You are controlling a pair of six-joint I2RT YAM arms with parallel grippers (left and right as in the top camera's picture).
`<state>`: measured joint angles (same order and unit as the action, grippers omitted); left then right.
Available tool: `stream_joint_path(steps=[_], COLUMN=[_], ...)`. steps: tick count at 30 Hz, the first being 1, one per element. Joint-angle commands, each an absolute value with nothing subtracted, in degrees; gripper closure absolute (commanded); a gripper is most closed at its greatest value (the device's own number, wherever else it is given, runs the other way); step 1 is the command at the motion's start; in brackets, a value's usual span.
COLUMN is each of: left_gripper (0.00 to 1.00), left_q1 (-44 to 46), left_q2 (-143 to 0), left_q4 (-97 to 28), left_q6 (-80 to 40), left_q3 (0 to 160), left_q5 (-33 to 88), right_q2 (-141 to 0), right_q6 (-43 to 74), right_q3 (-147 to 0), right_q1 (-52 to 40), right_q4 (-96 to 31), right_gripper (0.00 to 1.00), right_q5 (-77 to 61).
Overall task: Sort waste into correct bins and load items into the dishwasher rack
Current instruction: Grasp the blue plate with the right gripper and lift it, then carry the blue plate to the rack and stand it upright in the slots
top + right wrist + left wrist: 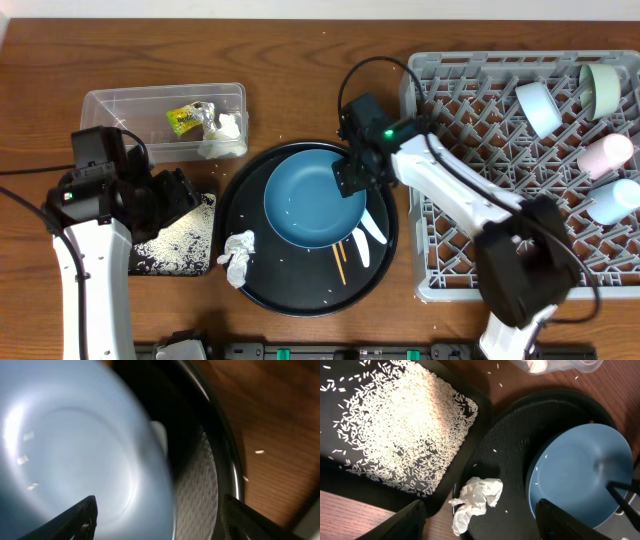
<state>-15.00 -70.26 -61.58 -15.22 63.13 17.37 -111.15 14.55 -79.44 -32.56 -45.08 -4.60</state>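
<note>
Left gripper [482, 512] and right gripper [157, 512] gaped, holding nothing; one round blue dish [310, 200], one crumpled white tissue [238, 252] beside it, four small pastel cups [605, 155].

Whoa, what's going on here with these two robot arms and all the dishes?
Two robot arms are clearing a table. The right gripper, open, is over the edge of the blue dish on the round black tray, where chopsticks, white utensils and a crumpled tissue also lie. The left gripper, open, hangs above the shallow black tray of rice, beside that tissue. The clear tub holds a wrapper; the rack has cups and bowls.
</note>
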Motion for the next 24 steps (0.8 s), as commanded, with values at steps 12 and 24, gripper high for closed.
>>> stream_joint_path(steps=[12,24], left_gripper=[0.28,0.28], left_q1=[-15.4,-15.4], left_q2=[-70.4,-70.4], left_q4=[-62.1,-62.2], left_q6=[-15.1,-15.1], left_q3=[64.0,64.0], left_q5=[16.6,16.6], right_q2=[-112.5,-95.0], right_q6=[19.2,11.4], right_q3=[-80.2,-84.7], right_q1=[-33.0,-30.3], right_q4=[-44.1,-44.1], right_gripper=[0.99,0.99], right_q5=[-2.7,19.7])
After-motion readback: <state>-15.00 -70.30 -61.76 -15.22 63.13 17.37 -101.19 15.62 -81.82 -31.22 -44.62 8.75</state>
